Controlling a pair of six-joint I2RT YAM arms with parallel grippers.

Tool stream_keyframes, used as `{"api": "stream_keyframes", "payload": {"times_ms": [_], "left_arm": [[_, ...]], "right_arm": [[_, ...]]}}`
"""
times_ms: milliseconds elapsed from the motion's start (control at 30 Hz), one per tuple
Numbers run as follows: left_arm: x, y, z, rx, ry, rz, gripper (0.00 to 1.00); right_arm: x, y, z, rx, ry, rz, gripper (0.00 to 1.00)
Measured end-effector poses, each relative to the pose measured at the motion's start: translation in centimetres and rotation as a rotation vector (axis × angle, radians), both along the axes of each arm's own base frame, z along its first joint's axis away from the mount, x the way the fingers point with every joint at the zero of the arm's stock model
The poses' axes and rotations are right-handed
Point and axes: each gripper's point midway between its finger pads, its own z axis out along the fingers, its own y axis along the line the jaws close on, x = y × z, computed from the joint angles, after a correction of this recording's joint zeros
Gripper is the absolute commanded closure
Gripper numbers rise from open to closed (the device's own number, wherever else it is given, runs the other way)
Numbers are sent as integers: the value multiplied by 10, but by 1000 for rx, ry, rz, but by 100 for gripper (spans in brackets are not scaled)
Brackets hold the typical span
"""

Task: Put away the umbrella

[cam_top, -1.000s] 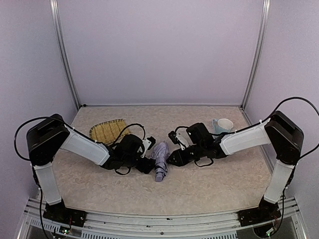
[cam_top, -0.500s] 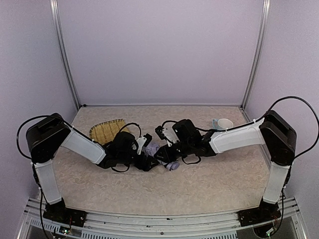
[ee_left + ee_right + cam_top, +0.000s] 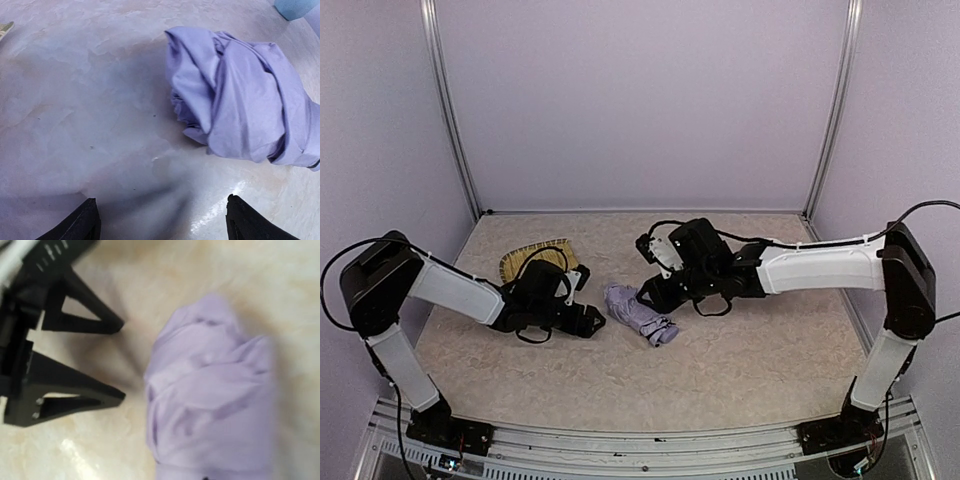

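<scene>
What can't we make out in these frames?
Right gripper: open or shut unclear; top view too small, right wrist view shows none of its fingers.
Umbrella, right end: cut by left wrist frame edge; right wrist view blurred.
Pale blue object: cropped at left wrist corner.
Basket: partly behind left arm, top view.

my desk (image 3: 760, 370) is a pale cream, mottled slab, shiny where soft light catches it. plain lavender walls (image 3: 640, 100) rise from its far edge and both sides. 2 aluminium posts (image 3: 450, 110) stand at its far corners, and a metal rail (image 3: 620, 442) runs along the near edge.
</scene>
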Motion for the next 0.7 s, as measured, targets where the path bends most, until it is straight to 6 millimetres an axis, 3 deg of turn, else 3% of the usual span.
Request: {"api": "stream_keyframes", "payload": {"times_ms": [67,167,367,433,567,700], "left_arm": [[5,4,0,26,-2,19,16],[20,7,-2,64,-8,39,16],[70,-28,-3,89,-43,2,16],[84,-43,-3,82,-53,-24,16],[116,-71,-2,85,-83,-58,17],[132,-82,-1,107,-98,-73,16]], "right_arm": [[8,-15,18,-5,-33,-42,61],[29,-63,47,-3,-91,-162,58],[59,-217,103,52,-227,-509,58],[62,-255,114,59,-264,-599,57],[61,-312,115,55,-293,-734,57],[63,-355,88,54,-244,-822,58]]}}
